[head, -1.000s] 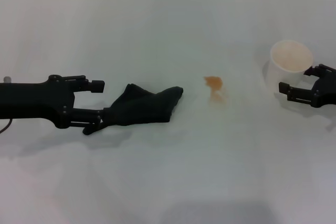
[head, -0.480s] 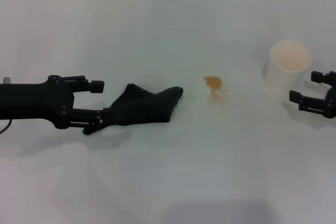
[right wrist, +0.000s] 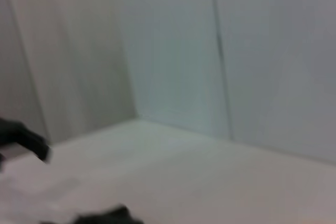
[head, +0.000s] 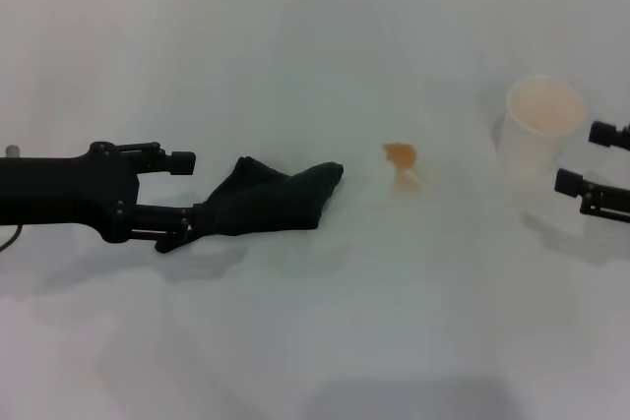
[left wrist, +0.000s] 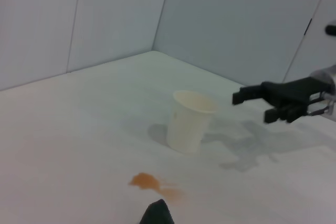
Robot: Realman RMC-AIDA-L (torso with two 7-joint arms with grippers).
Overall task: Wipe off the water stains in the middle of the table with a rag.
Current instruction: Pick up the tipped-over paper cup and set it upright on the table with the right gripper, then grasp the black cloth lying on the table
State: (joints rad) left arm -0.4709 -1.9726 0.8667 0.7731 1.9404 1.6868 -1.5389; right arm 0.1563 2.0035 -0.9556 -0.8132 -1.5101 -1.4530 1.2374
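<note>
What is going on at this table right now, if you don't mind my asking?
The left end effector is open beside a dark rag on the white table, short of the orange-brown water stains, which are not yet wiped. The right end effector sits open beside a paper cup at the table's right edge.

Soft dark cloth rag [head: 274, 198] on matte white table [head: 315, 341].

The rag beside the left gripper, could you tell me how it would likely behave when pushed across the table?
The rag lies in loose folds, so it is probably floppy and would bunch. The left gripper is open beside one end; the far corner would likely trail.
</note>
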